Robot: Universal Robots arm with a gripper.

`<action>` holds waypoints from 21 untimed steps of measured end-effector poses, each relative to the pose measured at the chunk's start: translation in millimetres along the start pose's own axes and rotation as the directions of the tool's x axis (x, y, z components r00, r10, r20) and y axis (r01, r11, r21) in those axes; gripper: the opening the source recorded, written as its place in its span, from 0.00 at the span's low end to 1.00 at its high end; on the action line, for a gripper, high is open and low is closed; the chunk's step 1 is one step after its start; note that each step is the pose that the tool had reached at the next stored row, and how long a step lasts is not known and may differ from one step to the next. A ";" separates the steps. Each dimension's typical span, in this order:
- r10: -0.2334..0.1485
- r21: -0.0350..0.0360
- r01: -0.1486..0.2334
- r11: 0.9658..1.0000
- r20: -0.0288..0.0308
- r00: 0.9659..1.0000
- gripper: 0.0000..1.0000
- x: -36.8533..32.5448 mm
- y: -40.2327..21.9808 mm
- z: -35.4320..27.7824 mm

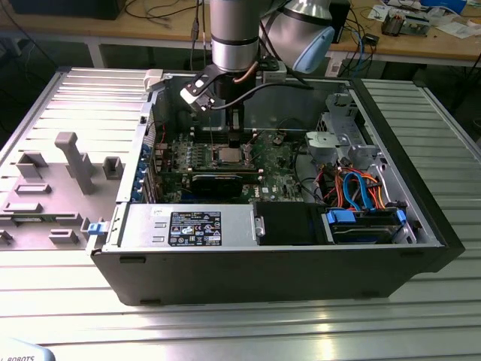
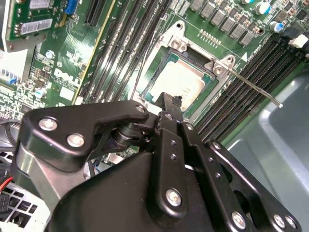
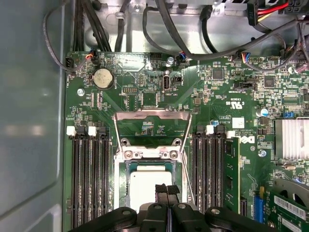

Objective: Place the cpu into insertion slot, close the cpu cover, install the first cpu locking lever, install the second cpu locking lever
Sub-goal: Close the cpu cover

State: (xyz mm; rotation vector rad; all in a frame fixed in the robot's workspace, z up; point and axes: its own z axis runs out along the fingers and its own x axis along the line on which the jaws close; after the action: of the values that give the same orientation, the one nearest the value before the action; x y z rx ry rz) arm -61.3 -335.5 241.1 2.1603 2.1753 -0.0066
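The cpu (image 3: 144, 182), a silvery square chip, lies flat in the insertion slot (image 3: 126, 166) on the green board, also seen in the second wrist view as cpu (image 2: 186, 79). The cpu cover (image 3: 152, 116), a thin metal frame with a big window, is swung open and lies back past its hinge. A thin locking lever (image 2: 256, 87) sticks out free beside the socket. My gripper (image 3: 167, 189) hangs right over the chip's near edge with its black fingers shut together and nothing between them. In the exterior view the gripper (image 1: 234, 143) reaches down into the open case.
Black memory slots (image 3: 89, 179) flank the socket on both sides, with a green card (image 3: 231, 174) standing in one. Cables (image 3: 164, 29) run along the board's far edge. The case wall (image 3: 29, 121) is close by. A drive bay with blue and orange cables (image 1: 361, 192) fills the exterior view's right.
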 end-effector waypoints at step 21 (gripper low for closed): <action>0.000 0.002 0.000 1.000 0.000 1.000 0.11 -1.6 1.9 -28.9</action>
State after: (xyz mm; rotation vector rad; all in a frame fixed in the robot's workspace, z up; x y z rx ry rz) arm -60.8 -335.5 270.1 2.1615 2.1757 -0.0082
